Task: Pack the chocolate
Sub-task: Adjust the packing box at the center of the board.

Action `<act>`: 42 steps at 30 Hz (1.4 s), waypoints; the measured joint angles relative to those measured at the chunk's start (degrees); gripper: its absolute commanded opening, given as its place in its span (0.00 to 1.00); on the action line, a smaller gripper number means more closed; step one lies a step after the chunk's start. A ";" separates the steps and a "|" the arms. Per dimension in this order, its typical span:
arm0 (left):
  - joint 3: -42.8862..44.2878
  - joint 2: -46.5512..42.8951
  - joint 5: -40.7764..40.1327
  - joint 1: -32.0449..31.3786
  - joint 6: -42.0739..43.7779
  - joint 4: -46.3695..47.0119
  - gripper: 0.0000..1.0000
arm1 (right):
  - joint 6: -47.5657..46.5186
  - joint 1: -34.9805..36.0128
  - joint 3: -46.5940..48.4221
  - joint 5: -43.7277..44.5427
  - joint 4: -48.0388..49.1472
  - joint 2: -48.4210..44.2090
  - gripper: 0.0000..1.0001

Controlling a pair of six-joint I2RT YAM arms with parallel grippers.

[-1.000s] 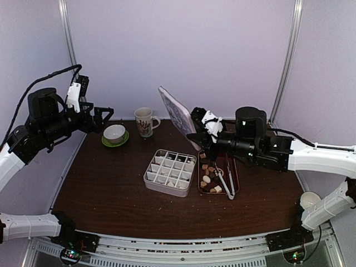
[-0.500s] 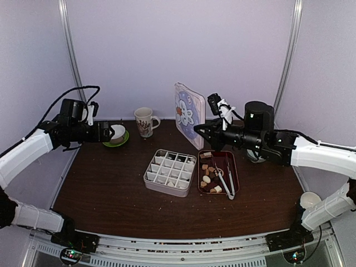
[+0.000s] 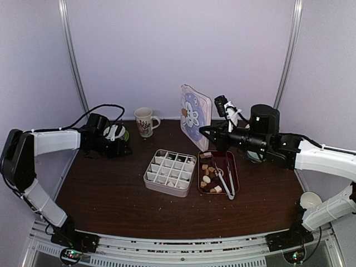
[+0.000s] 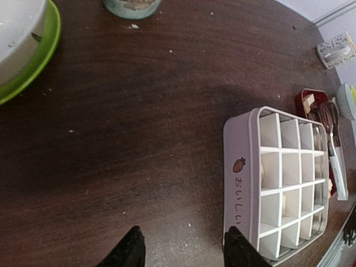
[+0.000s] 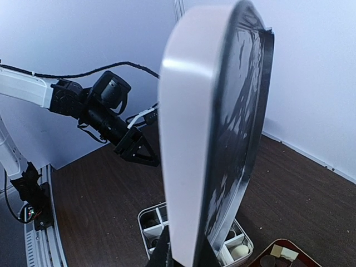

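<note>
Aloft, glossy rounded-square lid (image 5: 189, 128) clamped in right pincer (image 5: 181, 256); left pincer (image 4: 184, 250) agape, empty.

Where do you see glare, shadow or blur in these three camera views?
Right wrist view: the white box lid, close to the lens, shows pale streaky reflections on its glossy dark inner face. Left wrist view: a broad soft shadow darkens the brown wooden table beside the white compartment box; the left gripper is a black, unlit silhouette. Top external view: even light, no glare.
</note>
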 measured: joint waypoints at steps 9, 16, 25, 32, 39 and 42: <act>-0.02 10.29 4.81 -3.02 -0.87 5.01 0.27 | 0.35 -0.37 -1.27 -0.98 0.68 -0.31 0.07; -0.33 13.86 4.83 -6.91 -2.54 5.97 0.26 | 0.72 -0.55 -1.66 -2.08 1.40 -0.46 0.07; -3.87 12.83 4.68 -12.28 -6.78 8.55 0.26 | 1.31 -0.61 -1.68 -2.67 1.75 -0.61 0.07; -4.35 10.88 4.68 -14.60 -9.42 9.84 0.26 | 1.36 -0.83 -1.68 -2.95 1.79 -0.61 0.07; -5.86 6.71 3.48 -15.39 -10.29 10.54 0.30 | 1.57 -0.94 -1.86 -3.76 1.81 -0.50 0.07; -5.51 4.70 0.85 -15.45 -9.14 8.94 0.33 | 2.12 -1.11 -1.86 -4.68 1.86 -0.11 0.07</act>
